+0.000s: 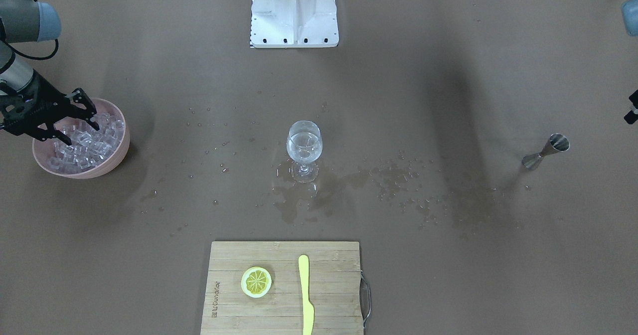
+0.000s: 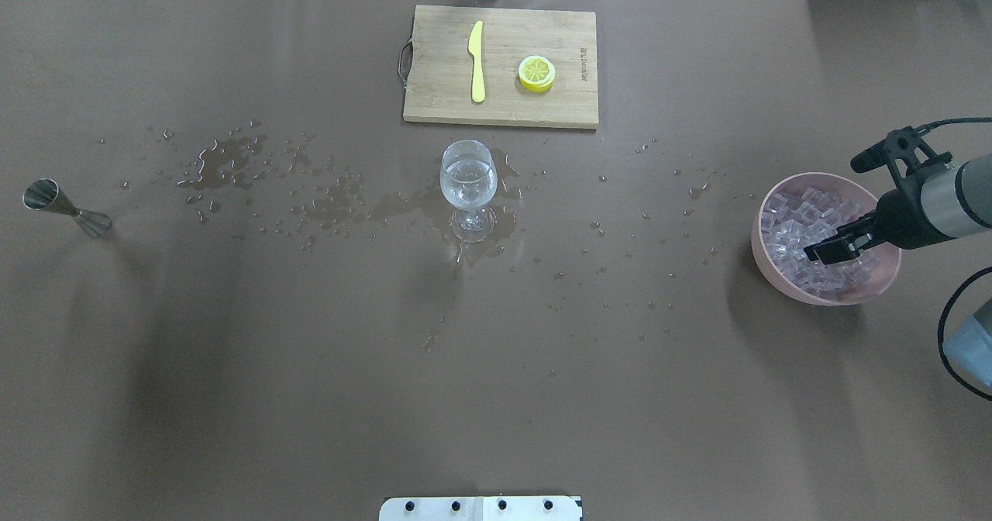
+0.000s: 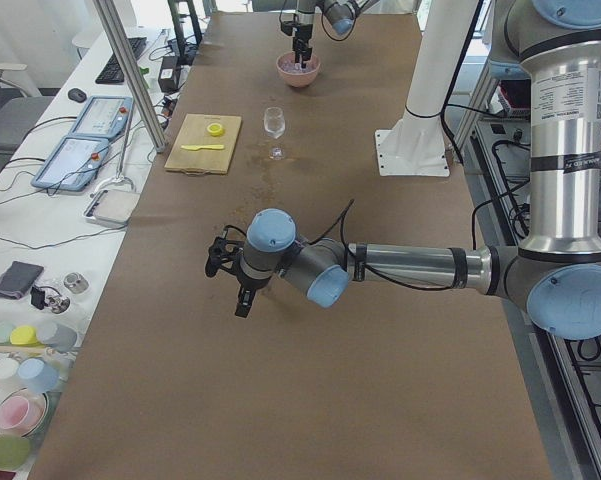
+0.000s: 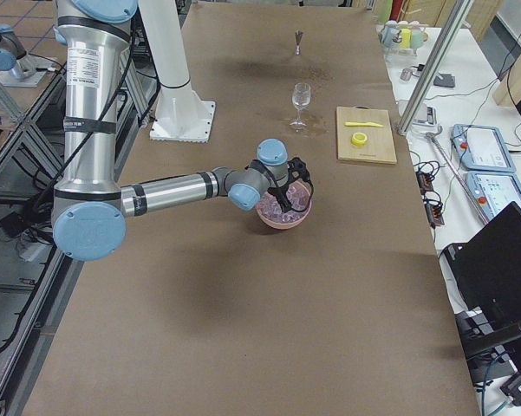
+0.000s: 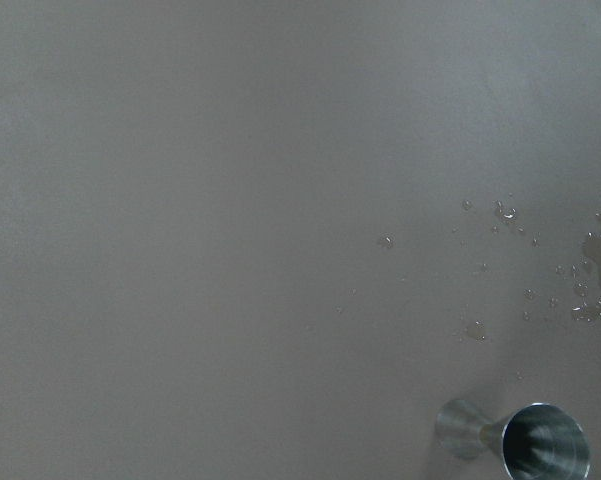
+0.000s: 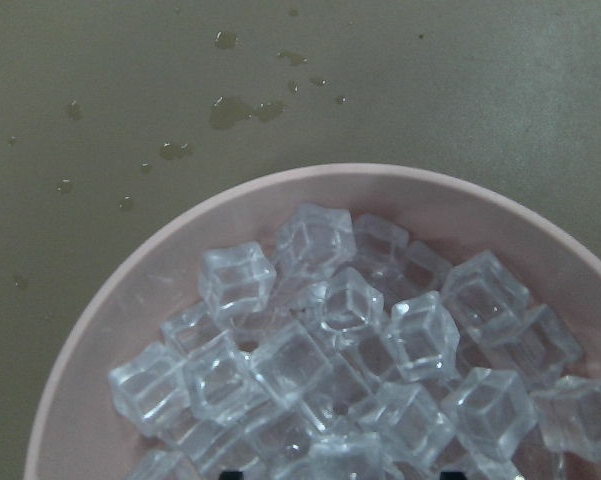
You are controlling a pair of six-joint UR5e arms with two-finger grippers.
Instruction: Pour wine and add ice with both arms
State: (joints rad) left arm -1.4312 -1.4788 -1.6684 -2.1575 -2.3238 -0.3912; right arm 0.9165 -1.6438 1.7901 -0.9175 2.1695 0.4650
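Note:
A stemmed glass stands mid-table with a little clear wine in it; it also shows in the overhead view. A pink bowl holds a heap of clear ice cubes, seen close in the right wrist view. My right gripper is open, its fingers down among the cubes in the bowl; I see nothing held. My left gripper hovers above the bare table near a steel jigger; it is open.
A wooden cutting board carries a lemon slice and a yellow knife. Water drops and a puddle spread around the glass. The white pedestal stands at the robot's side.

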